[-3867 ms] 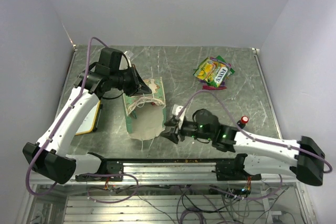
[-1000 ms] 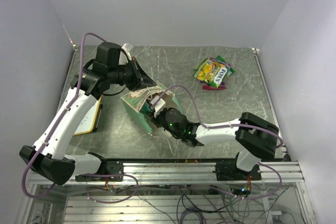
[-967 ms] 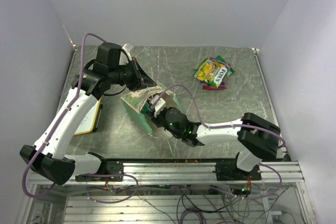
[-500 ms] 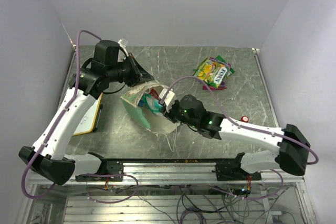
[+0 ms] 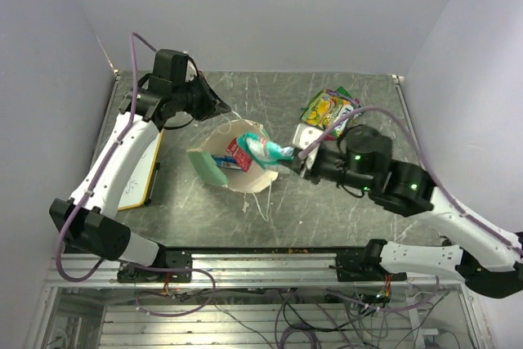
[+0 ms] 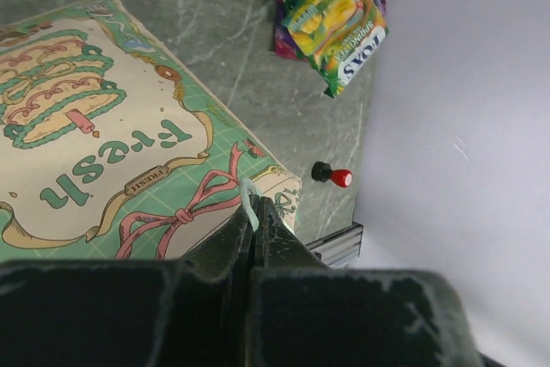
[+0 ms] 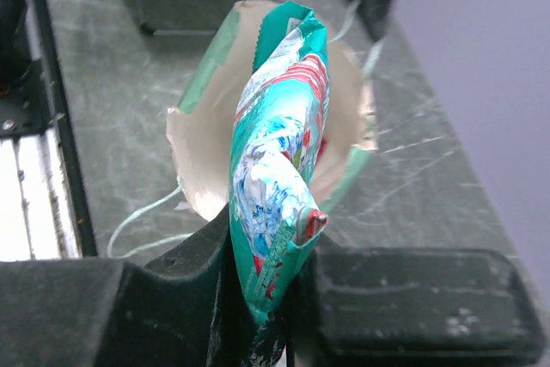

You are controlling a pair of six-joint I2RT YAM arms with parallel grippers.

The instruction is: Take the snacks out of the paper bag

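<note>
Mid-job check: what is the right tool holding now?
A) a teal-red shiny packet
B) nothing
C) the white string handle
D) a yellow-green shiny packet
A: the right wrist view shows the teal-red shiny packet pinched in the right tool, in front of the mouth of the mint-green paper bag; the left tool pinches the white string handle.

Glossy crinkled packet (image 7: 275,169), matt paper bag (image 6: 103,152), smooth marbled table (image 5: 278,104)

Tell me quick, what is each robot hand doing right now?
Left gripper: shut on the string handle of the paper bag.
Right gripper: shut on a teal-red packet.
</note>
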